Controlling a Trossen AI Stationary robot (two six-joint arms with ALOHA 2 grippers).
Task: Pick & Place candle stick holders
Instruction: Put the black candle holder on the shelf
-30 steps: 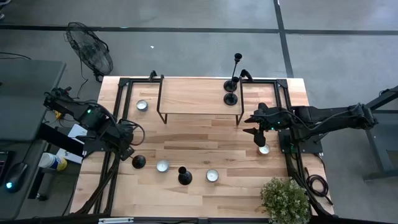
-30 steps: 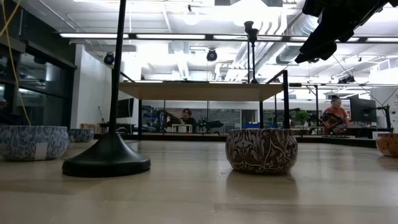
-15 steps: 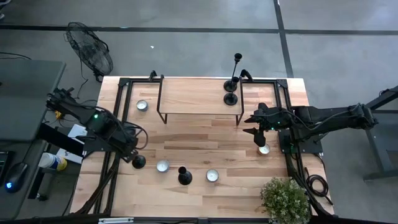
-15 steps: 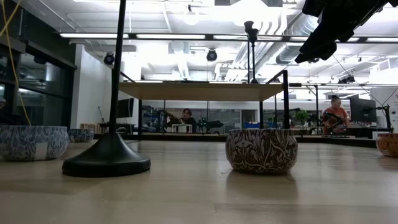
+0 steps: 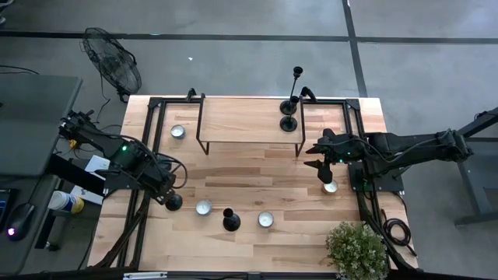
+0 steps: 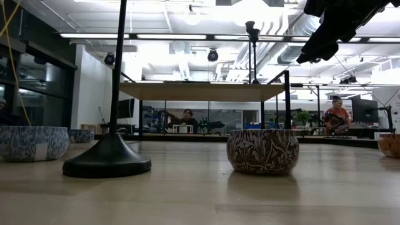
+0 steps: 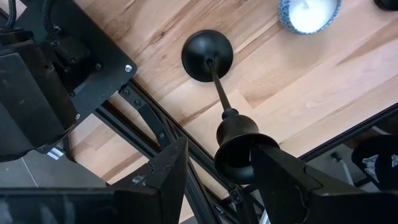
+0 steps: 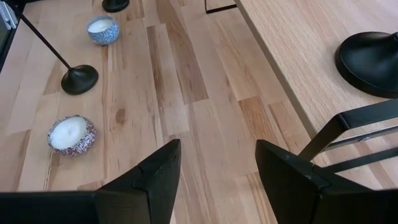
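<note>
A: Where is the left arm?

B: It reaches in from the left side of the table point(image 5: 257, 175), bent at the elbow. The left gripper point(image 5: 166, 187) hangs above a candle stick holder point(image 5: 173, 202) that stands near the front left edge. In the left wrist view the top cup of this holder point(image 7: 239, 148) is just at the fingertips point(image 7: 176, 163), which are spread apart. The cup looks close to one finger, but I cannot tell if it touches. The round base stands flat on the wood.

A: And the right arm?

B: It stretches in from the right side, almost straight and level. The right gripper point(image 5: 320, 155) is held above the table near the right leg of the wooden shelf point(image 5: 241, 120). Its fingers point(image 8: 155, 177) are about half open and hold nothing.

A: Where are the other holders?

B: Two candle stick holders point(image 5: 290, 115) stand on the shelf at its right end, one tall and one short, just beside each other. Another tall holder point(image 5: 231, 220) stands on the table near the front, between two small patterned candle bowls point(image 5: 204, 208). In the low view its base point(image 6: 107, 161) is close to the camera.

A: Anything else on the table?

B: A candle bowl point(image 5: 331, 187) is under the right gripper, another one point(image 5: 178, 131) is at the back left, and a green plant point(image 5: 356, 249) is at the front right corner.
</note>
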